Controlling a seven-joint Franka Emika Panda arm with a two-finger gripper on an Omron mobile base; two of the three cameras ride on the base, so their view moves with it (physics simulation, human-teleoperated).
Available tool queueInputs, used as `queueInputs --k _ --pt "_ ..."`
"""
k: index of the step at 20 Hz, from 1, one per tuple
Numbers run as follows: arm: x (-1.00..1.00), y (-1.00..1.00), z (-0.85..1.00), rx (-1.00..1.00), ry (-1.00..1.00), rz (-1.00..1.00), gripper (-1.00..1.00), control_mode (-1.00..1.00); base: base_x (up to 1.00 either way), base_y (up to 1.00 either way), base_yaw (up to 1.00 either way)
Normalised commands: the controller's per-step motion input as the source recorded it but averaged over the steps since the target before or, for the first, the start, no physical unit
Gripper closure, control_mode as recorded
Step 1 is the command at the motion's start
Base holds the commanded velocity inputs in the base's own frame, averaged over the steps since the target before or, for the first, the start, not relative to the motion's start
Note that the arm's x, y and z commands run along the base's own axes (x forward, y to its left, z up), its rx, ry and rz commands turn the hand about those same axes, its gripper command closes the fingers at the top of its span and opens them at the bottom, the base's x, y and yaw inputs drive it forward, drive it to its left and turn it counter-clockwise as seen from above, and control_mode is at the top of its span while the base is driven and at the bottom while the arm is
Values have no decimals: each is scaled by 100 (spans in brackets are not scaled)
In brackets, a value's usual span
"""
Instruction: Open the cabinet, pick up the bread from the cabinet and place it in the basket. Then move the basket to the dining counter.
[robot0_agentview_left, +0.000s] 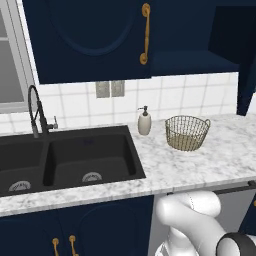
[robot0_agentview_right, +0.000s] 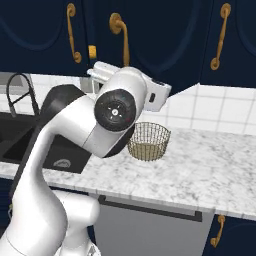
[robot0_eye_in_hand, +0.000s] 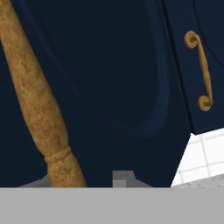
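Note:
The navy cabinet (robot0_agentview_left: 90, 40) hangs above the counter. Its left door is closed, with a long brass handle (robot0_agentview_left: 145, 32). The right door (robot0_agentview_left: 245, 65) stands swung out, and the dark inside (robot0_agentview_left: 195, 55) shows a shelf. The bread is mostly hidden. In the hand view my gripper (robot0_eye_in_hand: 81, 179) sits at the lower end of that door's brass handle (robot0_eye_in_hand: 35, 96). One tip is on each side of it, with a gap on the right. My white hand (robot0_agentview_right: 159, 95) is up against the door (robot0_agentview_right: 155, 45). The wire basket (robot0_agentview_left: 187, 132) (robot0_agentview_right: 148, 141) stands on the marbled counter. The dining counter is out of view.
A soap bottle (robot0_agentview_left: 144, 121) stands left of the basket. Further left are the black double sink (robot0_agentview_left: 75, 157) and a dark faucet (robot0_agentview_left: 36, 112). A neighbouring wall cabinet door with a brass handle (robot0_agentview_right: 220, 37) hangs to the right. My arm's elbow (robot0_agentview_right: 116, 111) fills the space before the counter.

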Motion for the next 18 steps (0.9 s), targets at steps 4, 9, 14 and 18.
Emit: queueInputs --k 4,9,14,18 --pt "-41 -100 -7 5 -11 -1 100 -100 0 0 0" --pt "-57 -100 -5 1 -9 -8 100 -100 0 0 0" --pt "-100 -40 15 6 -10 0 100 -100 0 0 0" --pt "-100 76 3 3 -16 0 100 -100 0 0 0"
